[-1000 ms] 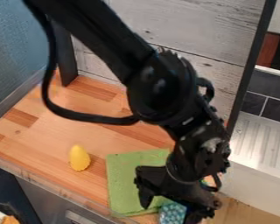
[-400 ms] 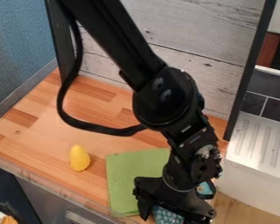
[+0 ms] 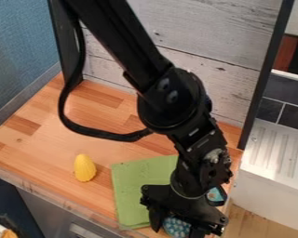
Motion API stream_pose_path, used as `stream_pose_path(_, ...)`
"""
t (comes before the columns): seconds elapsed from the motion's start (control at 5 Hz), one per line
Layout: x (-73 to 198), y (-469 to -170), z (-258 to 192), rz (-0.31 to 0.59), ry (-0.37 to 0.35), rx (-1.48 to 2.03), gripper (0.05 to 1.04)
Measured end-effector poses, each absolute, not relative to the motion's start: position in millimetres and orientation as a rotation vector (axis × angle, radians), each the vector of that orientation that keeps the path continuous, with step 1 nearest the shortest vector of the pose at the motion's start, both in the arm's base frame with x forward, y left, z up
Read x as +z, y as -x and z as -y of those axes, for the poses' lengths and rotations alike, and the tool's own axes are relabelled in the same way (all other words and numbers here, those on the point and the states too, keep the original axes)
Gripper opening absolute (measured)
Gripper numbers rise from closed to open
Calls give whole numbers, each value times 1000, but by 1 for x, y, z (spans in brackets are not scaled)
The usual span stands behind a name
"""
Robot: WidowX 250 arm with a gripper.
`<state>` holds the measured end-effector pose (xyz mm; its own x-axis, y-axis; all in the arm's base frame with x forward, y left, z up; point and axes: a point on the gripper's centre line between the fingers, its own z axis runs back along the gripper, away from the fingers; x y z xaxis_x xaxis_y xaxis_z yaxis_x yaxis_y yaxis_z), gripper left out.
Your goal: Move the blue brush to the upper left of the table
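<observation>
Here's the table (image 3: 27, 144), warm wooden blocks, with a clear strip (image 3: 58, 196) along its front edge; a blue textured wall (image 3: 17, 51) on the left, pale grey planks (image 3: 198, 30) standing behind, dark posts framing them. Off past the table's right edge there's a ridged metal drainer (image 3: 276, 148), with dark tiles (image 3: 287, 110) behind it; down below the front edge, a grey drawer front (image 3: 49, 209).

On the wood, left of centre and close to the front edge, sits a yellow, rounded thing (image 3: 85, 168), tapering toward its top; a green cloth (image 3: 136, 190) lies flat to its right, the two close together, the cloth running down to the front edge.

And over to the gripper (image 3: 176, 231) — down low by the table's front right corner, over the cloth's right-hand side, the black arm (image 3: 123, 37) slanting down to it from the top edge of the view; the blue brush (image 3: 177, 224) is right there at its tip, patterned surface peeking out below the wrist; whether the gripper is pinching it or spread around it, I can't tell — nor whether the brush rests on cloth or bare wood.
</observation>
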<state>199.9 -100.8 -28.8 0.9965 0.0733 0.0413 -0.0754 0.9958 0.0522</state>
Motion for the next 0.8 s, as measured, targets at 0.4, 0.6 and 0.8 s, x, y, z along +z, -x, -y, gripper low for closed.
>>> stream_pose_path(0.4,-3,-205,107,62,10,39,749)
stream_pose_path(0.6,17,-211,110,92,66,34,749)
stream_pose_path(0.8,37,-225,102,128,63,72,749)
